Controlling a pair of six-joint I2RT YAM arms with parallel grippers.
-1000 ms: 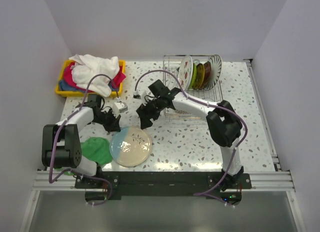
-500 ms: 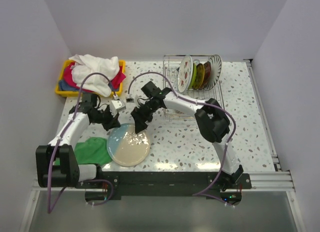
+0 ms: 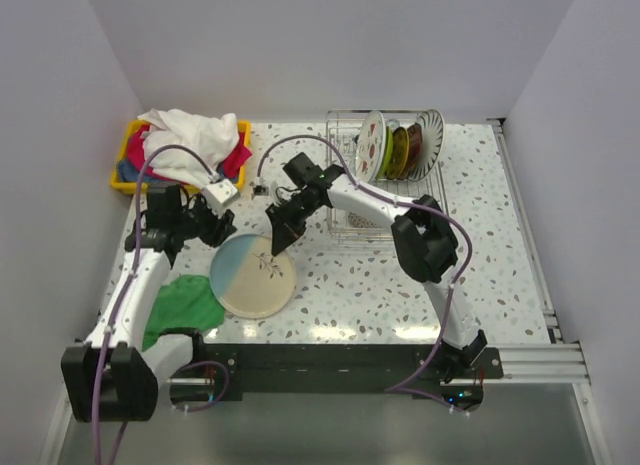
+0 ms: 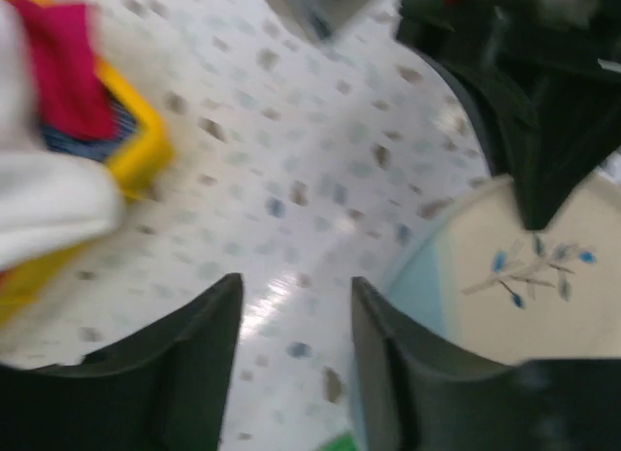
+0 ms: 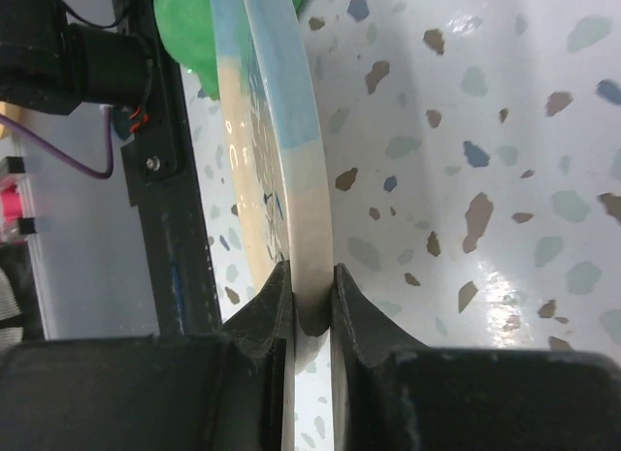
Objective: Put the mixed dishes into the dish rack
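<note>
White walls enclose the speckled table; right end effector pinches plate, left end effector gapes.

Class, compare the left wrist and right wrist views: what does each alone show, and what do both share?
Left wrist only: the yellow bin of cloths, the open left pincer, the leaf sprig on the cream-and-blue plate. Right wrist only: that plate's rim edge-on, clamped in the right pincer, and a purple cable. Both: the plate and the speckled table.
</note>
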